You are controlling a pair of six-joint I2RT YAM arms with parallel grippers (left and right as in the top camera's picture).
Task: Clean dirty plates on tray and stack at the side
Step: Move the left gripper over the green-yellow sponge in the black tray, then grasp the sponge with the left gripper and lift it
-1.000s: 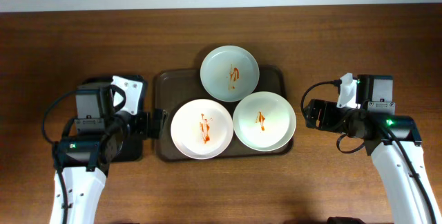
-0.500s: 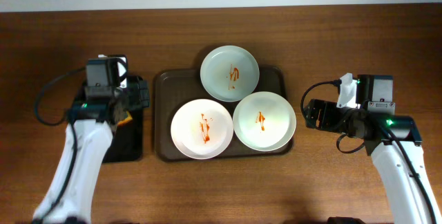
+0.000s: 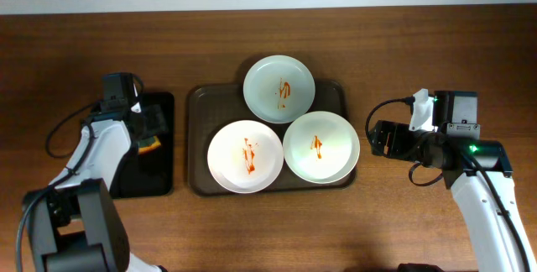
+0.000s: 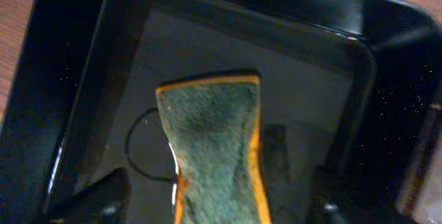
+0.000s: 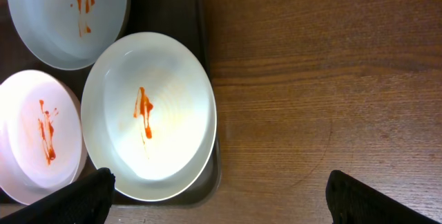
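On the counter, the brown tray carries three sauce-stained plates, none cleaned yet. Over the black tray, the left gripper straddles the sponge with fingers apart; next it must close on it. The right gripper hangs released.

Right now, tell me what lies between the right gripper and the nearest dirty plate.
Just bare table separates the right gripper from the right-hand plate, as the overhead view shows.
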